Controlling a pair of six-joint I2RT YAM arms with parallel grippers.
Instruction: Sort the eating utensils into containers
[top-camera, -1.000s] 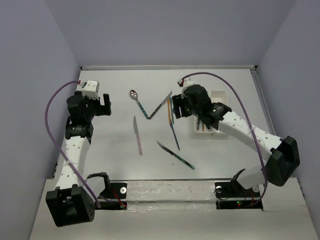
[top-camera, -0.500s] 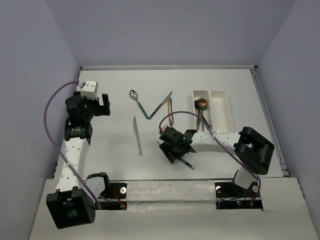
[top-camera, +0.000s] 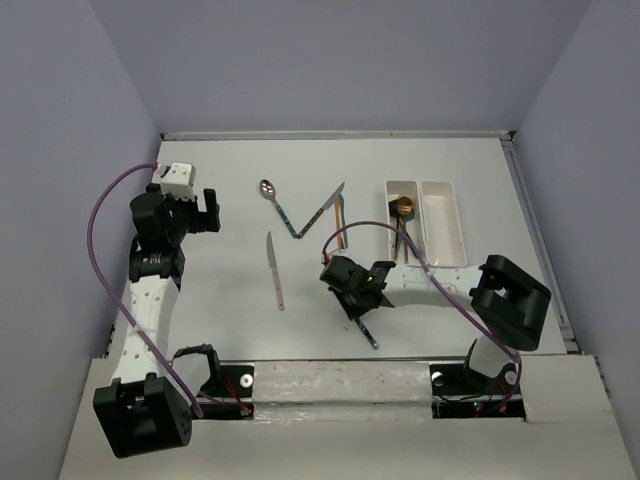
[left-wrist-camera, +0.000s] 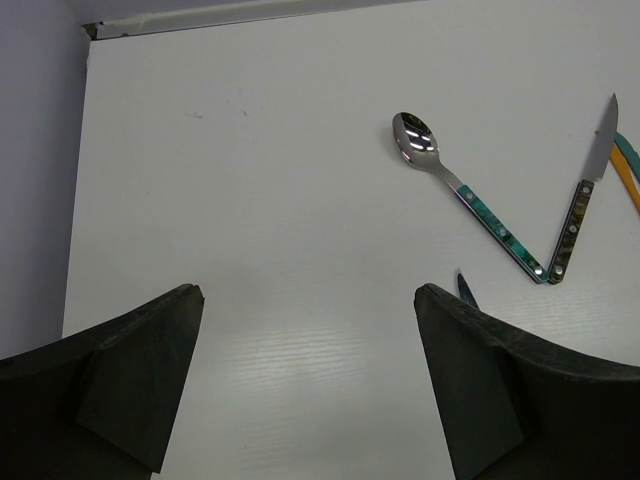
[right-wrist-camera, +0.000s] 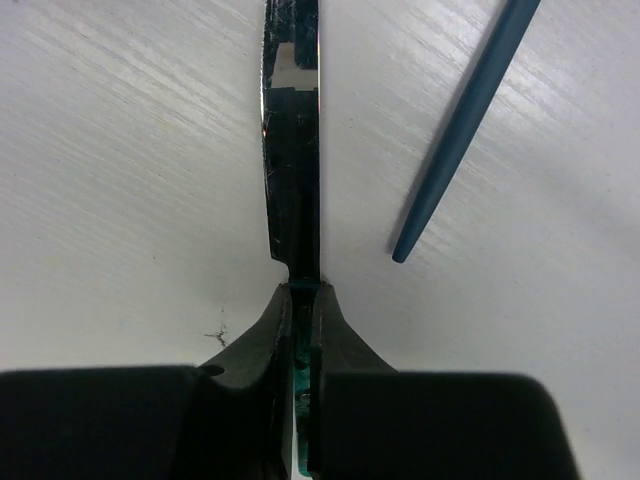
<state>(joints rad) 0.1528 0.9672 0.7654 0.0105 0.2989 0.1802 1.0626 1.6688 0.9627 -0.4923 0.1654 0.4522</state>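
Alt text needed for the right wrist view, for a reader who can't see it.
The right gripper is shut on the teal handle of a knife, whose silver blade points away across the white table. A slim blue utensil handle lies diagonally to the blade's right, apart from it.

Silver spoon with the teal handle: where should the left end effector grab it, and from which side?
Probably mid-handle of the silver teal-handled spoon, from straight above, fingers across it: it lies flat, and its handle tip meets the dark-handled knife.
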